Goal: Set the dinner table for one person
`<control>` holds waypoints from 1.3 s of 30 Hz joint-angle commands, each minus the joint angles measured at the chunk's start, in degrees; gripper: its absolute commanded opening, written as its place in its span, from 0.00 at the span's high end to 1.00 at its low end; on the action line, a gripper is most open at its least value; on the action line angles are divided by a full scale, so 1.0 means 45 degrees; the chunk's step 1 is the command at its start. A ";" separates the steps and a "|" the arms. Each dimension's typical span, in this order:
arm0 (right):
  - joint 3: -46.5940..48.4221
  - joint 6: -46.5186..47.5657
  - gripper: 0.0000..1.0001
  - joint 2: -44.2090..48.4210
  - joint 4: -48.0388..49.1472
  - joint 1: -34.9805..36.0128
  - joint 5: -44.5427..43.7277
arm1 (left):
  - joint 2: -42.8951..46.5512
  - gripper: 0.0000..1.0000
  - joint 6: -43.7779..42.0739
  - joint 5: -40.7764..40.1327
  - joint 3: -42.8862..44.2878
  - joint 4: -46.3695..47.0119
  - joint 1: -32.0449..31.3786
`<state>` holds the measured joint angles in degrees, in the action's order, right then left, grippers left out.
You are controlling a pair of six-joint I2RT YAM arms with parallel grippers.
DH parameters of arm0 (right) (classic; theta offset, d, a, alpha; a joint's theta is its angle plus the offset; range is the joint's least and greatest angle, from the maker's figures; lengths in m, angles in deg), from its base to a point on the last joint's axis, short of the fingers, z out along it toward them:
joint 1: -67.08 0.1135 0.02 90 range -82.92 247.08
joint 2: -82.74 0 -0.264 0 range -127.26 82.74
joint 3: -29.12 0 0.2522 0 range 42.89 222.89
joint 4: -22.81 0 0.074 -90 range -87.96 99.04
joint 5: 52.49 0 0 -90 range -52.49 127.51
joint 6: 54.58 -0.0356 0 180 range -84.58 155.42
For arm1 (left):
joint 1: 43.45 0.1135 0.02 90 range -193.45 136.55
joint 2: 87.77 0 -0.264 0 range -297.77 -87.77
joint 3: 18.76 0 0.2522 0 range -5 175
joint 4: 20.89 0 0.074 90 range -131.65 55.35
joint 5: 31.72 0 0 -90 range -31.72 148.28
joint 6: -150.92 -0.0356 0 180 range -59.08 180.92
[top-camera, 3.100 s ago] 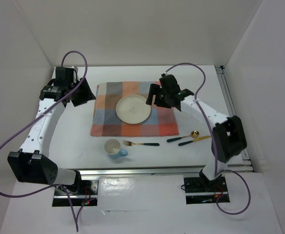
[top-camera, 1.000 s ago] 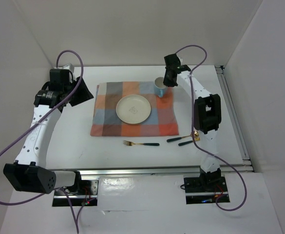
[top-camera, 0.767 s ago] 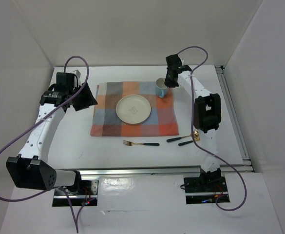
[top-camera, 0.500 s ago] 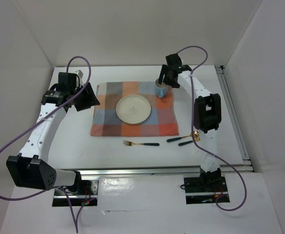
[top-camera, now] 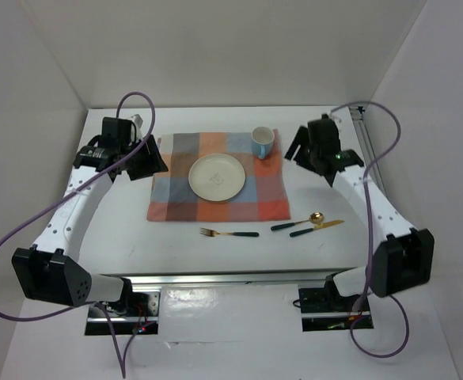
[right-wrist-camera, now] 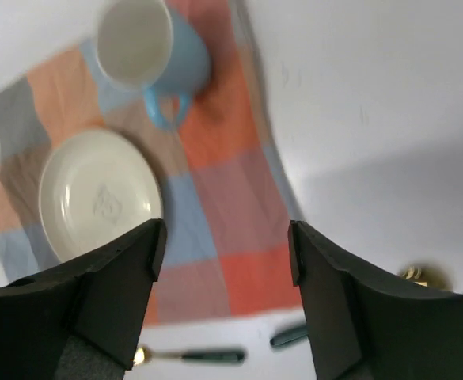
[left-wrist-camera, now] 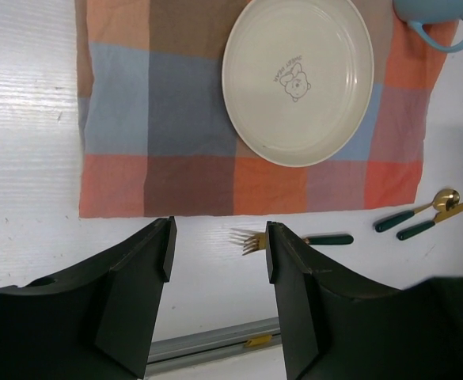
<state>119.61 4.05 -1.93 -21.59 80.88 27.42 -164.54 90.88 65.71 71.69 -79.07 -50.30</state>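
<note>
The white dinner table [top-camera: 120, 229] holds a checked mat [top-camera: 176, 198] with a cream plate [top-camera: 217, 176] at its middle and a blue cup [top-camera: 263, 142] upright on its far right corner. A gold fork [top-camera: 229, 233], spoon [top-camera: 294, 222] and knife [top-camera: 316, 229], all green-handled, lie on the table in front of the mat. My left gripper [top-camera: 153, 161] is open and empty above the mat's left edge. My right gripper [top-camera: 298, 150] is open and empty, just right of the cup. The left wrist view shows the plate [left-wrist-camera: 298, 79], the fork [left-wrist-camera: 294, 239] and the open left gripper [left-wrist-camera: 219, 233]. The right wrist view shows the cup [right-wrist-camera: 144, 47] and the open right gripper [right-wrist-camera: 225, 233].
Metal rails run along the table's right edge [top-camera: 373, 166] and front edge [top-camera: 255, 275]. White walls close in the back and both sides. Purple cables loop over both arms.
The cup went from the table's front to the mat's far right corner. My right gripper let go of it and drew back right. My left gripper edged right toward the mat.
</note>
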 commanded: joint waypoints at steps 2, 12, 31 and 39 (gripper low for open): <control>-0.4466 -0.2359 0.32 0.1915 -0.0321 0.0857 0.0795 | -0.0009 0.34 -0.0211 0.0206 -0.0225 0.0614 -0.0332; -0.7305 -0.5800 0.48 0.2840 -0.0908 0.1757 0.1070 | -0.0127 0.34 -0.0327 -0.0202 0.0010 0.0497 -0.0567; -0.7227 -0.6972 0.43 0.0300 -0.0206 0.1640 0.1109 | -0.0244 0.34 -0.0329 -0.0321 0.0127 0.0380 -0.0684; -0.7090 -0.7771 0.69 -0.0405 -0.0615 0.1640 0.0233 | -0.0361 0.34 -0.0329 -0.0321 0.0127 0.0380 -0.0684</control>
<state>86.83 -27.78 -2.56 -23.80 88.56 32.76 -165.55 90.83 64.52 70.75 -77.92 -53.14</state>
